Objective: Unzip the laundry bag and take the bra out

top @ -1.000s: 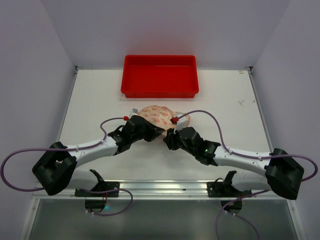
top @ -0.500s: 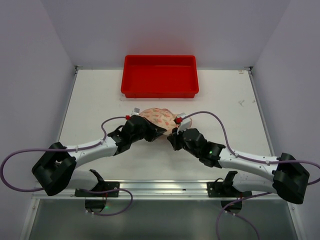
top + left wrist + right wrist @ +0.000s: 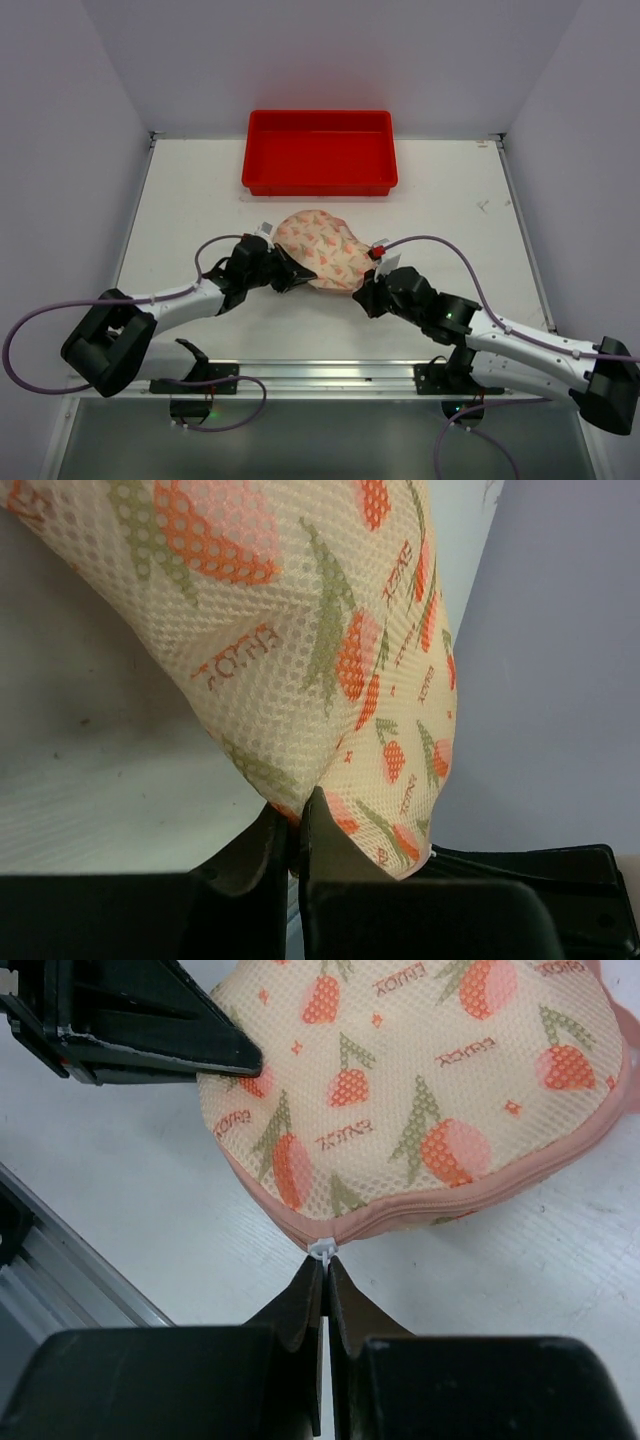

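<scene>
The laundry bag is a cream mesh pouch with red-orange marks and pink trim, held up by its near edge over the table in front of the tray. It fills part of the left wrist view and part of the right wrist view. My left gripper is shut on the bag's near-left mesh edge. My right gripper is shut on the white zipper pull at the bag's pink trim, at its near-right end. The bra is hidden inside the bag.
A red rectangular tray stands at the back middle of the white table. The metal rail of the arm bases runs along the near edge. Purple cables loop beside both arms.
My right gripper has pulled back and to the right with the zipper pull. The bag has been drawn out flatter and longer toward the right. My left gripper has shifted slightly left, still holding the mesh.
</scene>
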